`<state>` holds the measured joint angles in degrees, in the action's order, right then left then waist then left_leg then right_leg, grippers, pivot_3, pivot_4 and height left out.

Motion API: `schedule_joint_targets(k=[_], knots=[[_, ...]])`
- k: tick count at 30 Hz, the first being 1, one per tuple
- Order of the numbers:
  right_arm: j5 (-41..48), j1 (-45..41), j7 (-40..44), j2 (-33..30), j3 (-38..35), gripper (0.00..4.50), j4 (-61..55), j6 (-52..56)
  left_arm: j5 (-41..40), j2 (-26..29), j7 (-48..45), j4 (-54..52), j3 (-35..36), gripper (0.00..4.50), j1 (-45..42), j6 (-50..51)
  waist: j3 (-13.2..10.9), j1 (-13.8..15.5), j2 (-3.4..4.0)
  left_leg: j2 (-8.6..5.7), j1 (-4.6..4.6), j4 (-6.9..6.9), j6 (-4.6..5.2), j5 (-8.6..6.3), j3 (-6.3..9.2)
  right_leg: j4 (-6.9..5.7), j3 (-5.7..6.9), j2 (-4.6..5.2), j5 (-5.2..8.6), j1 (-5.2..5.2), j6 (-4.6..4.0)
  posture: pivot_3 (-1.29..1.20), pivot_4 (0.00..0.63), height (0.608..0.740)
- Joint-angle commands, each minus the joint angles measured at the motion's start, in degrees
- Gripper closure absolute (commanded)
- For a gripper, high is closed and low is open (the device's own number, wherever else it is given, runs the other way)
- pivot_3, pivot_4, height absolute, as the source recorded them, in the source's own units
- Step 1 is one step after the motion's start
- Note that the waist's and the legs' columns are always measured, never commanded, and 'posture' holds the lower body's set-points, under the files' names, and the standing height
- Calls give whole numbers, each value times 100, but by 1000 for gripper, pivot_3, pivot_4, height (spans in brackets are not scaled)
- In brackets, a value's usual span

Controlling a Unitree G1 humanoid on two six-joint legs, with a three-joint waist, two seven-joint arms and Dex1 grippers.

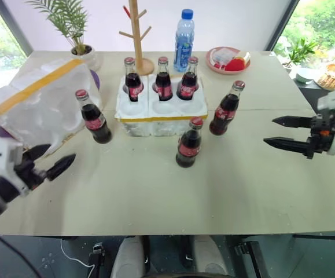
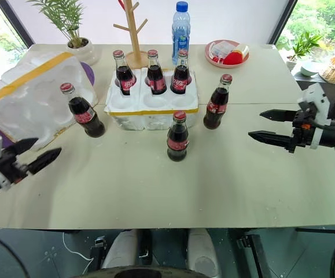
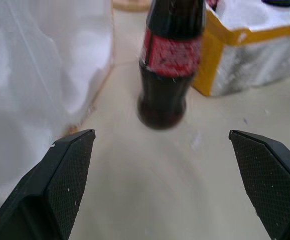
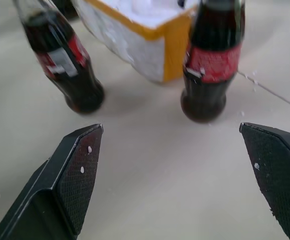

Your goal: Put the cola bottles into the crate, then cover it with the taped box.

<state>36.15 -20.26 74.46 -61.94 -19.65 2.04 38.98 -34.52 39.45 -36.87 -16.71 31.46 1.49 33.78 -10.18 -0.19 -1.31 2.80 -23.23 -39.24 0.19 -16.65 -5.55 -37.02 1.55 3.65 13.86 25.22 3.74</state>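
— Bare tabletop (image 1: 155,197) comes first from where we stand, a wide stretch of it, with both arms hanging over its near corners. Plenty of room to swing in.

— And the big stuff?

— Biggest is the taped box (image 1: 40,104), tilted on the far left beside the left arm. Next, mid-table, the crate (image 1: 160,110): three cola bottles (image 1: 163,78) stand upright in its back row and the front holes look empty.

— So three are loose?

— Yes, all upright on the table. One just left of the crate (image 1: 94,116), one in front of it (image 1: 189,142), one at its right front corner (image 1: 227,108).

— Which arm takes which?

— I'd judge the left gripper (image 1: 50,160) is nearer the left bottle; its wrist camera looks straight at it (image 3: 172,60), ahead between wide-apart fingers, box on one side and crate corner on the other. That gap is narrow.

— The right one?

— The right gripper (image 1: 283,132), jaws spread and empty, points inward toward the two other bottles; the corner one (image 4: 212,60) lies closer to it than the front one (image 4: 64,62). Open table all round, though the crate edge sits just behind
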Motion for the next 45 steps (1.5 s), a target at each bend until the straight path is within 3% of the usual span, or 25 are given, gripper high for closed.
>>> schedule_joint_targets(k=[1,9,17,24,26,28,32,37,40,45], knots=[[932,167,38,-190,-663,0,-1062,780,386,-133,323,344,-458,8,-595,-379,3,-6,-6,2,-1,0,0,0,4,0,2,-4,-1,-1,1,0,150,740],[2083,527,-375,-129,-1228,0,-2403,1620,851,-310,307,1525,-1158,8,-1783,-869,4,-33,-10,1,0,0,0,0,12,-3,8,-7,-1,-3,1,0,150,740],[2416,404,-974,40,-895,0,-2728,1672,1331,-445,-79,2766,-1804,8,-2658,-1558,6,-18,-16,-6,-1,-3,-2,2,15,-2,10,-5,-2,-8,3,0,150,740],[2570,158,-1304,92,-663,0,-2675,1643,1440,-501,-225,3381,-1876,8,-3105,-1893,6,-42,-17,-6,-2,-3,-2,2,21,-4,14,-9,-2,-7,3,0,150,740],[2591,107,-1396,123,-616,0,-2656,1638,1441,-473,-266,3405,-1851,853,-3118,-1909,6,-41,-17,-4,-2,-3,-2,2,21,-4,14,-9,-2,-7,3,0,150,740],[2604,90,-1439,144,-598,0,-2626,1623,1404,-388,-347,3307,-1817,1740,-3063,-1827,6,-38,-17,-3,-2,-3,-2,2,23,-5,13,-9,-2,-7,3,0,150,740],[2529,155,-1408,153,-604,0,-2560,1536,893,-19,-823,2549,-1629,1700,-2777,-1126,4,-66,-20,-1,-4,-3,-1,2,23,-4,14,-8,-2,-6,4,0,150,740],[2377,315,-1282,132,-634,0,-2399,1360,-436,954,-2020,1558,-1316,1700,-2600,444,-5,-39,-35,4,-13,-3,-4,3,25,-6,15,-9,-2,4,4,0,150,740],[2287,355,-1249,141,-606,0,-2322,1269,-1066,1300,-2519,1681,-1331,1700,-3294,1143,-7,24,-38,0,-15,-5,-8,6,33,-6,20,-5,-1,2,4,0,150,740],[2188,417,-1286,203,-531,0,-2298,1158,-465,685,-2282,3203,-1875,1700,-5204,666,-7,135,-38,-19,-12,-29,-7,5,46,-2,30,-8,0,-24,5,0,150,740]])
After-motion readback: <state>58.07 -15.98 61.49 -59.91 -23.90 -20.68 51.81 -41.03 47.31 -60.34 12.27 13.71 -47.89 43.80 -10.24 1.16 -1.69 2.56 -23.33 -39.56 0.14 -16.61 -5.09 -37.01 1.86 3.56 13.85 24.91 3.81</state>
